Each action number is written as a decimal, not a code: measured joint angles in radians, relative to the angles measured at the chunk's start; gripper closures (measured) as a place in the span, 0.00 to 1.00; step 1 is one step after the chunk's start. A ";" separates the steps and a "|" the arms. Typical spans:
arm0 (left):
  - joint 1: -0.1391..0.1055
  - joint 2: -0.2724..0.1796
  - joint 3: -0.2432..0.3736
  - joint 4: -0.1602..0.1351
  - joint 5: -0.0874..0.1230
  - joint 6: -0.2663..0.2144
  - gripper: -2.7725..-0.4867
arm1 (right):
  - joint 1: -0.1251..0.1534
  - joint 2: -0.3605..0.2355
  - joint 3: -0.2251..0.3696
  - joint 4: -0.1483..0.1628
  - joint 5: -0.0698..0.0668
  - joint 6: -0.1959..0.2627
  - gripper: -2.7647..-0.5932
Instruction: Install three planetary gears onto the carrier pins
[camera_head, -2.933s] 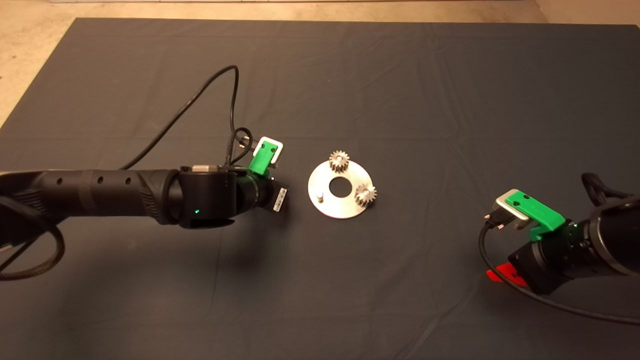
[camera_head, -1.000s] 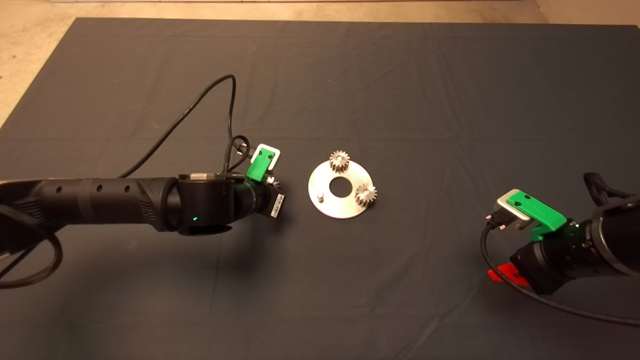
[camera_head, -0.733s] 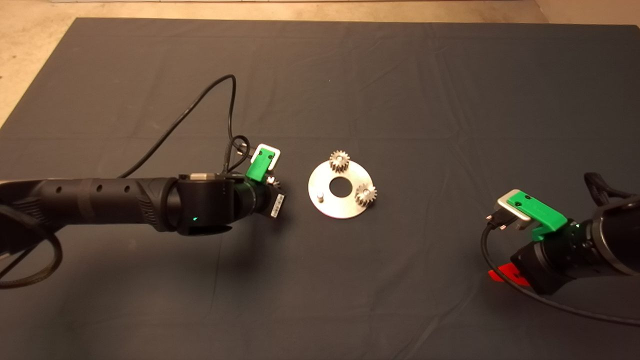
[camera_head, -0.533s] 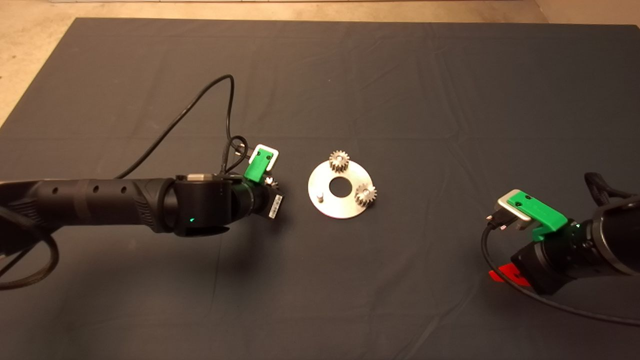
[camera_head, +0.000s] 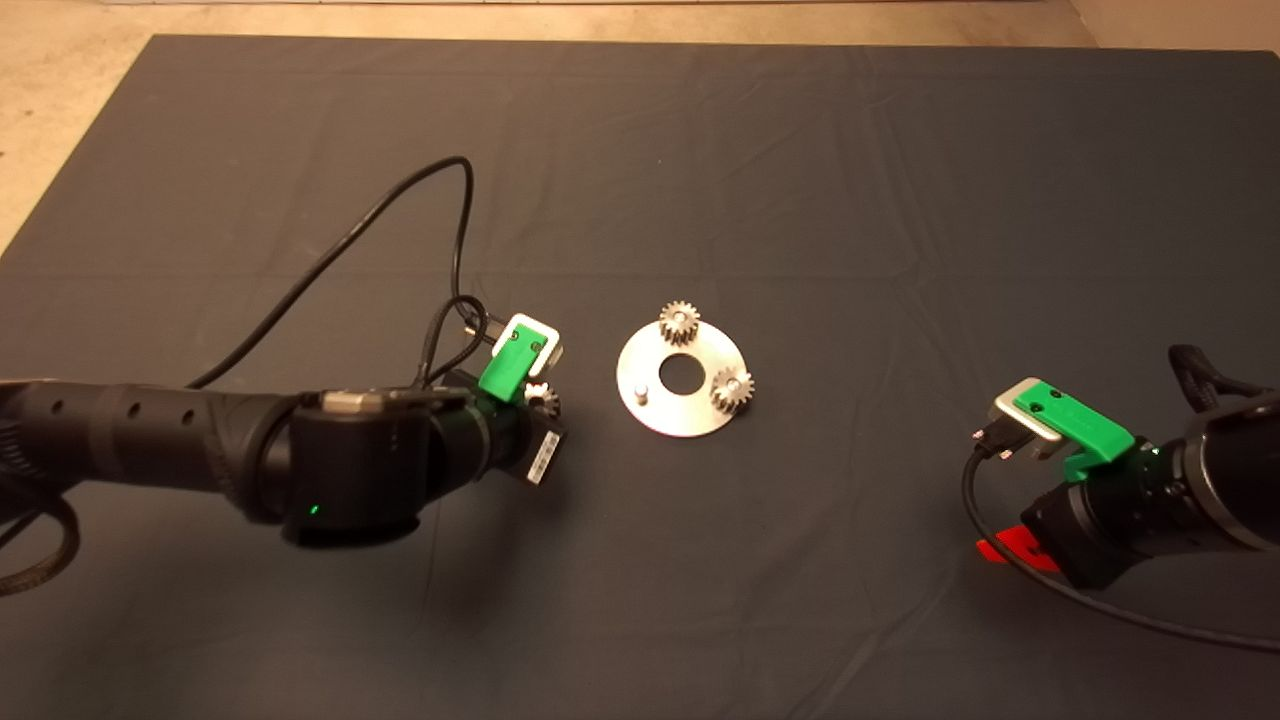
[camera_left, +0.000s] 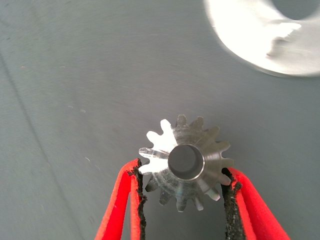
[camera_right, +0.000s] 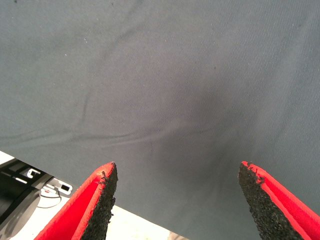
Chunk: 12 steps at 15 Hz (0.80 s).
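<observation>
Two planetary gears (camera_head: 679, 322) (camera_head: 731, 389) already sit on their carrier pins on the disc (camera_head: 690, 415), leaving one bare pin (camera_head: 641, 392). The left gripper (camera_left: 184, 186), just beside the disc, pinches the third gear (camera_left: 186, 162) between its pads (bore facing the camera). The right gripper (camera_right: 177, 192) waits spread wide and empty at the mat's (camera_head: 800, 180) lower right.

The left end effector (camera_left: 184, 182) now sits nearer the bench's near edge and slightly farther from the disc (camera_head: 680, 375), its arm angled differently, and the third gear (camera_left: 186, 161) shows clamped between its pads.
</observation>
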 joint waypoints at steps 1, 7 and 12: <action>-0.003 0.000 0.024 0.000 0.002 0.000 0.90 | 0.000 0.000 0.000 0.000 0.000 0.000 0.45; -0.007 0.017 0.096 0.000 0.009 0.000 0.91 | 0.000 0.000 0.000 0.000 0.000 0.000 0.45; -0.007 0.083 0.033 0.000 0.006 0.027 0.91 | 0.000 -0.001 0.000 0.000 0.000 0.000 0.45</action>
